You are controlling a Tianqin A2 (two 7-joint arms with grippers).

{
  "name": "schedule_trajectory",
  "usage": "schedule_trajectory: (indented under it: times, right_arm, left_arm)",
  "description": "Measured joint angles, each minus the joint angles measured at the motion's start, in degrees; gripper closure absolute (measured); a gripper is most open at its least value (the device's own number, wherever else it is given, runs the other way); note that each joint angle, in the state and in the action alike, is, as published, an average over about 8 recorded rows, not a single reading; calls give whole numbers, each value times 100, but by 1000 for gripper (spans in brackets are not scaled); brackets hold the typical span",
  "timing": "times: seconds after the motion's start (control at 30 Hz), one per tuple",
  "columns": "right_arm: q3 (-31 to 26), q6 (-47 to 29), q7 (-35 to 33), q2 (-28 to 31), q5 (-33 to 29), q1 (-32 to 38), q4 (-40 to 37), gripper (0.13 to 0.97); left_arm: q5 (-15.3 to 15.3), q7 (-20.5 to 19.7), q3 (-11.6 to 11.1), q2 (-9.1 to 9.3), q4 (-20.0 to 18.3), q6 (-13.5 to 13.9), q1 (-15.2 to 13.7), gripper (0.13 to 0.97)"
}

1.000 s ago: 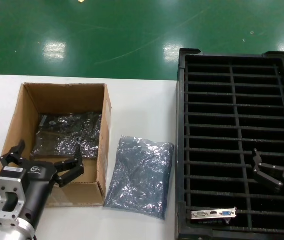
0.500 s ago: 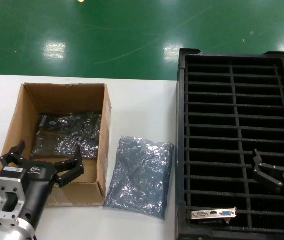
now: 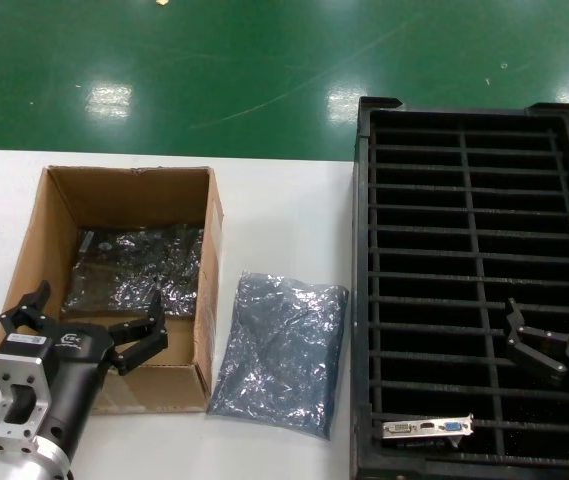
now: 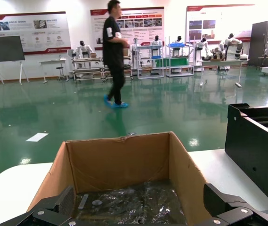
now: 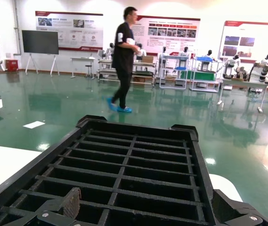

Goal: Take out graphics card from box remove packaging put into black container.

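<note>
The card [image 3: 427, 429] stands in the nearest slot of the crate [image 3: 479, 118], left half, its silver bracket with the blue port facing up. Its emptied bag [image 3: 279, 351] lies flat on the table [image 3: 284, 215] between the crate and the box [image 3: 124, 183], just beside the box wall. In the box, wrapped cards [image 3: 134, 270] in dark shiny bags cover the floor.

One cycle looks finished, so the step in hand is likely fetching another wrapped card. The left gripper [image 3: 89, 318] hangs over the near edge of the box, its jaws spread wide and empty. The next move calls for lowering it onto a bagged card and closing on an edge of it without crushing the bag's contents.

The right gripper [image 3: 549, 350] hovers above the crate's near right slots, jaws apart, holding nothing.
</note>
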Motion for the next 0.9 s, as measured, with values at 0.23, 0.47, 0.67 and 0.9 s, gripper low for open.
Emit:
schedule_trajectory:
  times: [0.23, 0.47, 0.67, 0.9]
  right_arm:
    - [0, 0, 0, 0, 0, 0, 0, 129]
    - [0, 0, 0, 0, 0, 0, 0, 129]
    - [0, 0, 0, 0, 0, 0, 0, 129]
    - [0, 0, 0, 0, 0, 0, 0, 129]
  left_arm:
    - [0, 0, 0, 0, 0, 0, 0, 132]
    - [0, 0, 0, 0, 0, 0, 0, 132]
    - [0, 0, 0, 0, 0, 0, 0, 132]
    - [0, 0, 0, 0, 0, 0, 0, 132]
